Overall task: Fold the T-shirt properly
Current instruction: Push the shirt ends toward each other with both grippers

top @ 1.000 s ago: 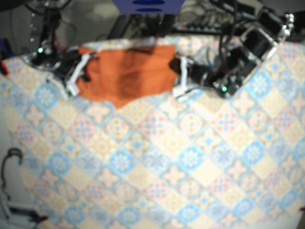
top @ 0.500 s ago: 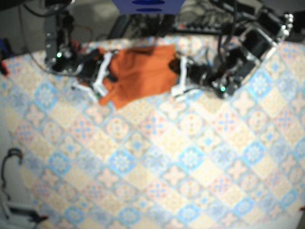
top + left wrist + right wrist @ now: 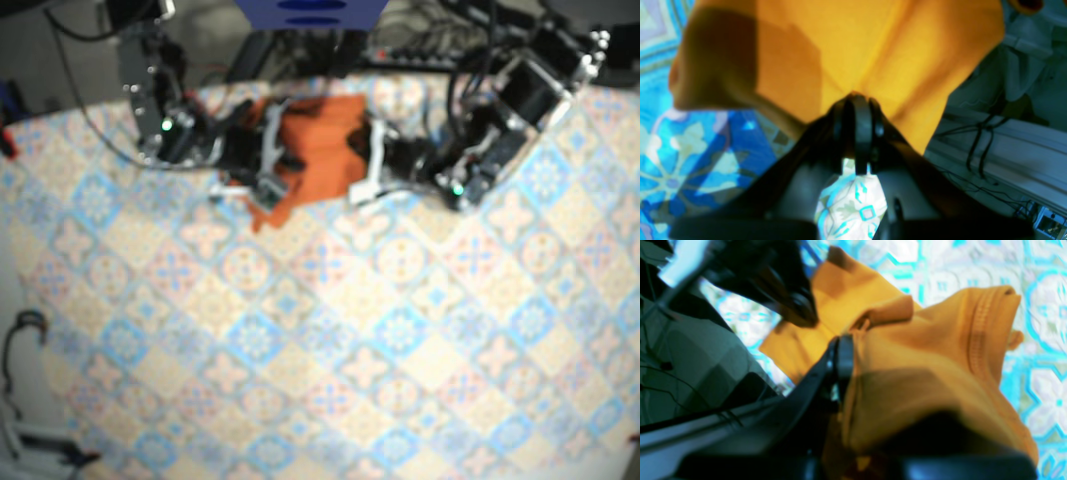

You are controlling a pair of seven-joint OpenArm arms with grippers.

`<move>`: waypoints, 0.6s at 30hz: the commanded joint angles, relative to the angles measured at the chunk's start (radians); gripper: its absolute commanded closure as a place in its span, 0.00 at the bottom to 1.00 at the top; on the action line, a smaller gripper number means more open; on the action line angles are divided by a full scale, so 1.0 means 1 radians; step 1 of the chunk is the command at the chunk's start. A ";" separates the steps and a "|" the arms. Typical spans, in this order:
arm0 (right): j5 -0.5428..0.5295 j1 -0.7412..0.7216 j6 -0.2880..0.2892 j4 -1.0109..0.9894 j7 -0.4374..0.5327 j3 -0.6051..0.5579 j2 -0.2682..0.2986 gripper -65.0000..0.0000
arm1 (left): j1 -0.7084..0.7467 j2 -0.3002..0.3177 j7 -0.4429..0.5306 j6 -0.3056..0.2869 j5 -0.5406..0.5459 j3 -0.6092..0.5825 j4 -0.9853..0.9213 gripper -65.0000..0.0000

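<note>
We see an orange T-shirt (image 3: 318, 140) held up between the two grippers near the far edge of a table covered by a patterned tablecloth (image 3: 350, 330) of blue, peach and cream tiles. Both arms meet at the shirt, one on each side. From overhead, the left gripper (image 3: 366, 172) sits at the shirt's right edge and the right gripper (image 3: 268, 165) at its left, where the cloth looks doubled over. In the left wrist view, the left gripper's dark fingers (image 3: 862, 110) are pressed together, pinching the hem of the shirt, which spreads away above them. In the right wrist view, the right gripper grips a crumpled fold: we see one finger (image 3: 842, 353) tight against the cloth, the other buried beneath it, and a ribbed seam stands up nearby.
</note>
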State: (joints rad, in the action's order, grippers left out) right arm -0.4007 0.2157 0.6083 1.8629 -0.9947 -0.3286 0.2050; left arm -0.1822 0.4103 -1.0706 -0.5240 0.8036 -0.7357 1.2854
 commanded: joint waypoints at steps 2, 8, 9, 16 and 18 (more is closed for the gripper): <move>-0.016 -0.009 0.005 0.011 0.018 0.001 0.006 0.98 | -0.007 0.002 0.003 0.029 -0.060 0.001 0.000 0.93; -0.016 -0.009 0.005 -0.024 0.050 0.000 0.006 0.97 | -0.007 0.003 0.003 0.029 -0.060 0.003 0.000 0.93; -0.016 -0.009 0.005 -0.035 0.052 -0.004 0.006 0.97 | -0.007 0.005 0.002 0.029 -0.060 0.003 0.000 0.93; -0.016 -0.029 0.005 -0.108 0.090 -0.108 0.004 0.97 | -0.007 0.006 0.002 0.029 -0.060 0.003 0.000 0.93; -0.016 -0.043 0.005 -0.130 0.113 -0.129 0.004 0.97 | -0.007 0.006 0.002 0.029 -0.060 0.003 0.000 0.93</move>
State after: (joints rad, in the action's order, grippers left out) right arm -0.3969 0.1822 0.6064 1.7172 -0.9115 -0.4618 0.2100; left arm -0.1822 0.4107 -1.0664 -0.5240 0.8036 -0.7357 1.2854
